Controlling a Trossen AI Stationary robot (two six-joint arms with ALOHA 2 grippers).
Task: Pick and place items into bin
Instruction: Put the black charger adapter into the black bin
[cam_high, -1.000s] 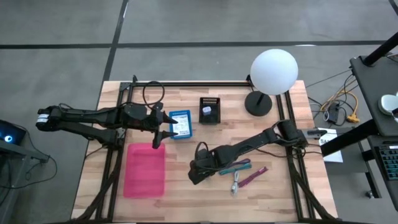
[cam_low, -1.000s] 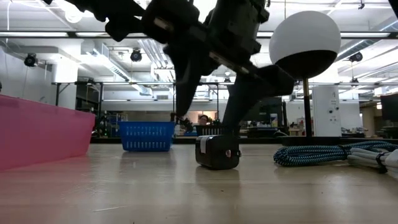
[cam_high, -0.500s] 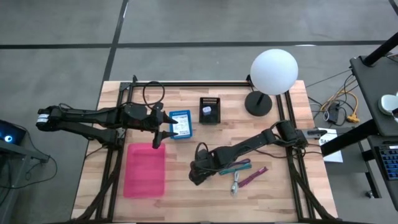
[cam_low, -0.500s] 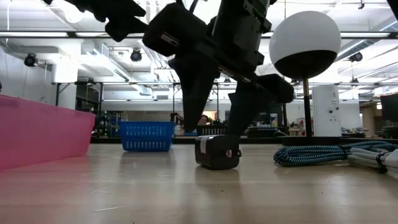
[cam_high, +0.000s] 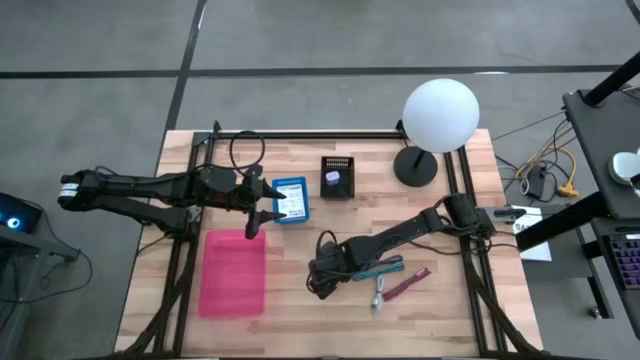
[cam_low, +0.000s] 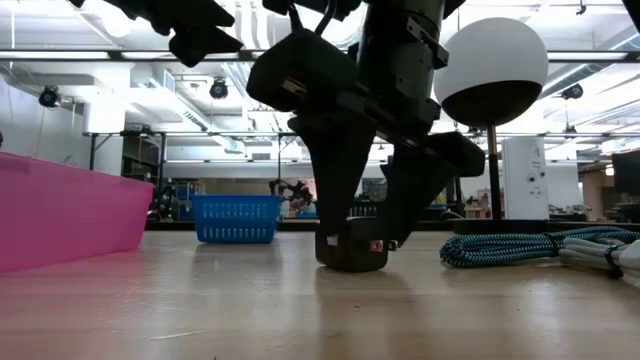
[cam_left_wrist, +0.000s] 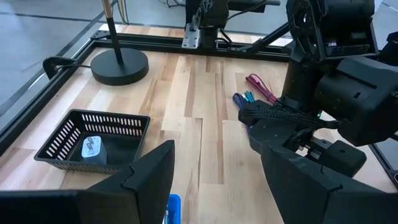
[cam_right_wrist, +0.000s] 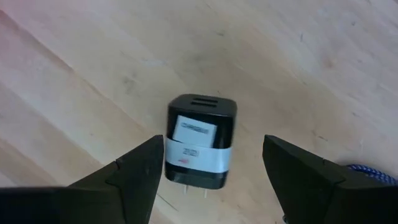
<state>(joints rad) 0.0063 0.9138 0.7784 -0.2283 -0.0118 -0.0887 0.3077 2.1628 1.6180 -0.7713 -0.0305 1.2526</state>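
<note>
the right gripper stands spread wide and empty over a small black wall charger with a white label band, which lies flat on the wooden table between the pink bin and the teal and magenta strips. the charger sits between the two fingers, its long axis running along the gap, so a straight descent looks enough to straddle it. the left gripper, also open and empty, waits well apart beside the blue basket.
</note>
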